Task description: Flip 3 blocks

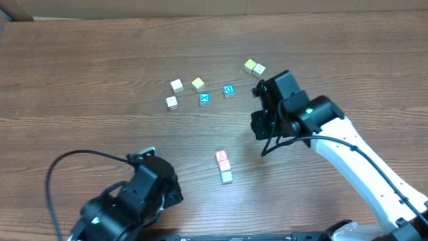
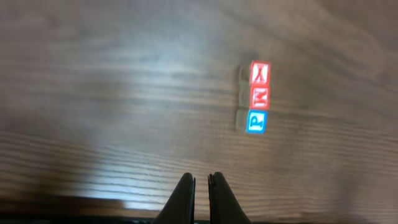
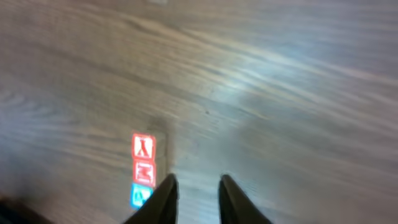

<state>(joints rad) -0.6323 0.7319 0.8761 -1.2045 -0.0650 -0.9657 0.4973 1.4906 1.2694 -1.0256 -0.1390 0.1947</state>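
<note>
Blocks [image 1: 224, 166] lined up three in a touching row on the desk [image 1: 100, 67], two red faces then the blue P, our left tool [image 2: 200, 178] pressed together above bare wood, our right tool [image 3: 197, 180] slightly spread, empty, near the row.

A dark wood-grain table [image 1: 80, 67] shows soft glare, with perhaps a tan wall [image 1: 200, 5] beyond.
</note>
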